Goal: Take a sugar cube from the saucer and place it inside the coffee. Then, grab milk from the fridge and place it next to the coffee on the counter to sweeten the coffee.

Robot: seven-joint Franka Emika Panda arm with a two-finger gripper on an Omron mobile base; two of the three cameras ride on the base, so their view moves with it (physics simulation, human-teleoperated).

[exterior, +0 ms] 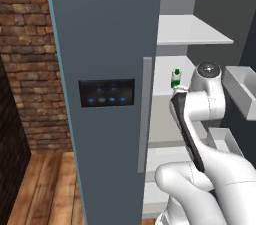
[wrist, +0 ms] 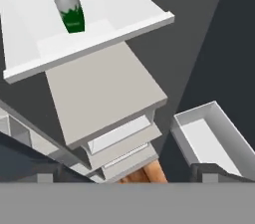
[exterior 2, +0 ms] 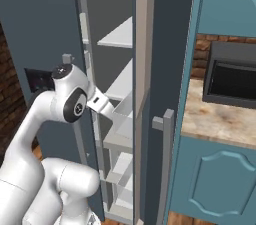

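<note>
So the tall grey-blue fridge [exterior: 105, 34] takes up most of the left base view, and its dark touch panel with little blue lights [exterior: 106, 93] sits around the middle of the frame, with the long pale vertical handle [exterior: 145, 114] just to the right of it. The fridge stands open, and the white shelves [exterior: 192, 31] show in the upper right of that view.

The small white-and-green milk carton [exterior: 176, 79] stands upright on the middle shelf, right of centre in the left base view, partly tucked behind the robot's white arm [exterior: 200, 104]. In the hand view it's way clearer: the milk carton [wrist: 67, 5] is in the upper left of the frame with its green cap on top, standing on a white shelf with a raised lip [wrist: 89, 54], nothing touching it. A white door bin [wrist: 211, 141] shows in the lower right of the hand view.

The two-finger gripper [wrist: 124, 175] is down at the bottom edge of the hand view, well apart from the carton. Its dark tips sit far apart, one at the lower left and one at the lower right, so it looks spread wide with nothing between them.

In the right base view the arm [exterior 2: 75, 101] reaches into the fridge from the lower left, and the beige marbled stone counter [exterior 2: 220, 116] sits at the right over a teal cabinet door [exterior 2: 220, 184], with a dark grey appliance [exterior 2: 232, 76] on it.
</note>
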